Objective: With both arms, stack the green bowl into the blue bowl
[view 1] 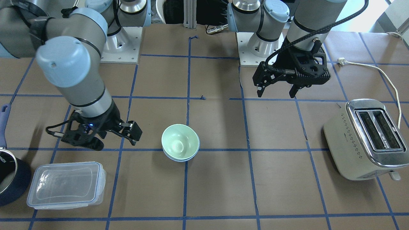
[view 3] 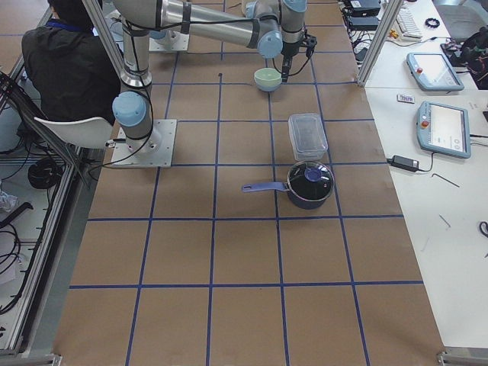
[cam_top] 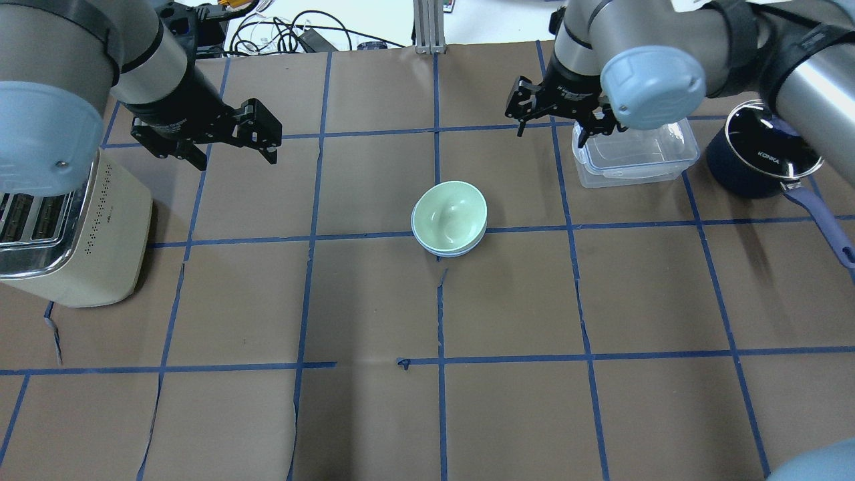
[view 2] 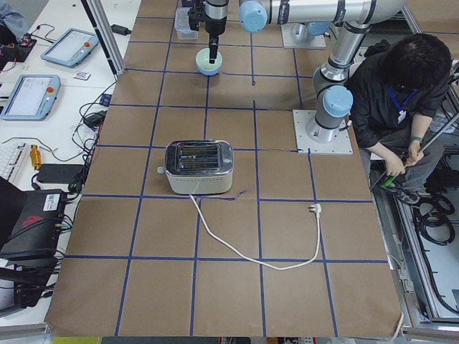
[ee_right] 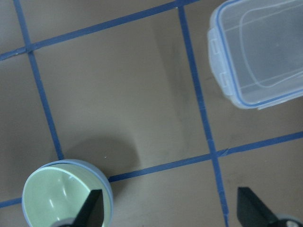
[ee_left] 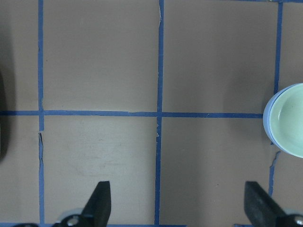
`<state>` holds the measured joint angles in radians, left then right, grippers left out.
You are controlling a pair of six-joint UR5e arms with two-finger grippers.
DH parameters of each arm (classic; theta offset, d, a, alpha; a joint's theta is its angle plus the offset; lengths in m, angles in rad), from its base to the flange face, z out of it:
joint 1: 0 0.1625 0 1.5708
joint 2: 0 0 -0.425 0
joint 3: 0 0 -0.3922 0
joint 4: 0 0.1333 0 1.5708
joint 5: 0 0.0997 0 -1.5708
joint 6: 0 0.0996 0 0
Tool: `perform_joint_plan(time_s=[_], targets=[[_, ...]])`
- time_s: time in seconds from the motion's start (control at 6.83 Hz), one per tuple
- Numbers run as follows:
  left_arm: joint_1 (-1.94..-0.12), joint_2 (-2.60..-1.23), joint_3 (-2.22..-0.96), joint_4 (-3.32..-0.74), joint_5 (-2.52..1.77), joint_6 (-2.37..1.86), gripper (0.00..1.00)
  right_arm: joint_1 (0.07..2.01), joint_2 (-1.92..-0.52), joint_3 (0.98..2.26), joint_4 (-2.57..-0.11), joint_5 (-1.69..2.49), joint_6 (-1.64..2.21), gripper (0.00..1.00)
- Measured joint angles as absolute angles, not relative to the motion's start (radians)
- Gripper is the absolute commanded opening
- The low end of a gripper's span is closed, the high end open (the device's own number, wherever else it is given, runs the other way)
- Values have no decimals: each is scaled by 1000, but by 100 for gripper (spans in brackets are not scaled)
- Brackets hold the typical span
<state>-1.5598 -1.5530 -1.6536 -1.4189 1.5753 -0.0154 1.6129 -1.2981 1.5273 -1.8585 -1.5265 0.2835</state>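
Bowls first: the green bowl (view 1: 179,140) sits nested inside the blue bowl (view 1: 180,159), mid-table on a blue tape line, with only a thin blue edge peeking out under it. My left gripper (cam_top: 234,157) hangs above the table, well off to my left of the stack, jaws spread wide with nothing in them. My right gripper (cam_top: 551,135) is the same deal - wide and empty - near the clear container (cam_top: 634,157). The toaster (cam_top: 80,227) is on my left and the dark pot (cam_top: 761,157) sits beside the container.
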Motion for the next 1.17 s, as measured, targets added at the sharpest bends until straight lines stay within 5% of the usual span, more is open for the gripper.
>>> perform_joint_plan(time_s=[1.17], targets=[[-1562, -1554, -1654, -1419, 1571, -15, 100, 1555, -1560, 1501, -1482, -1528, 45, 100]])
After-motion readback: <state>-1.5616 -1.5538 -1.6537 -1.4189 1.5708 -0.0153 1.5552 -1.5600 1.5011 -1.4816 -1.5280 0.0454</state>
